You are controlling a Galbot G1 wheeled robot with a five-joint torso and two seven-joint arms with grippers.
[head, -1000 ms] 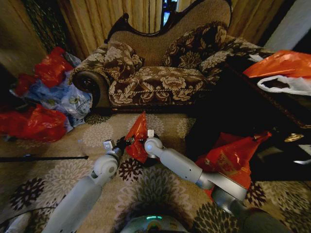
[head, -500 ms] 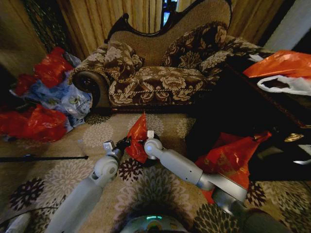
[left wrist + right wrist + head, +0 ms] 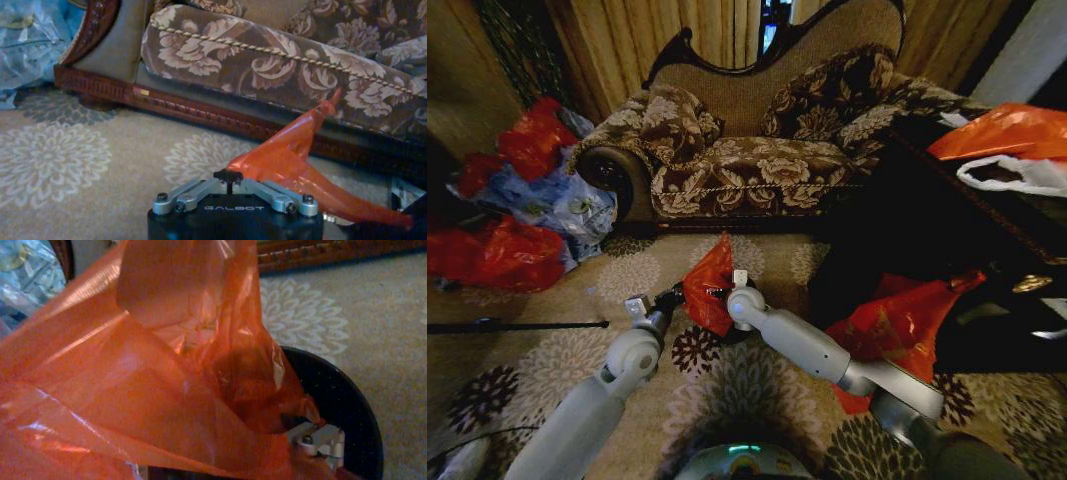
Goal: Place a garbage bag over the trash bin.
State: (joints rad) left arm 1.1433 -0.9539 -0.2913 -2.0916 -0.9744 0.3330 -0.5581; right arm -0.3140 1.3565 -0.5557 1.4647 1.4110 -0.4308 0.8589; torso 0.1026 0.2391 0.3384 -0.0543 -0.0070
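Left gripper pinches closed on the garbage bag (image 3: 709, 283) and the right one, open, touches it, apparently spreading its mouth above the trash bin (image 3: 343, 410) rim for fitting.

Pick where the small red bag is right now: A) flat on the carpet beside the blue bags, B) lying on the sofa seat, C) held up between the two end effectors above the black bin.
C: the bag hangs between the left end effector and right end effector, with the bin beneath it.
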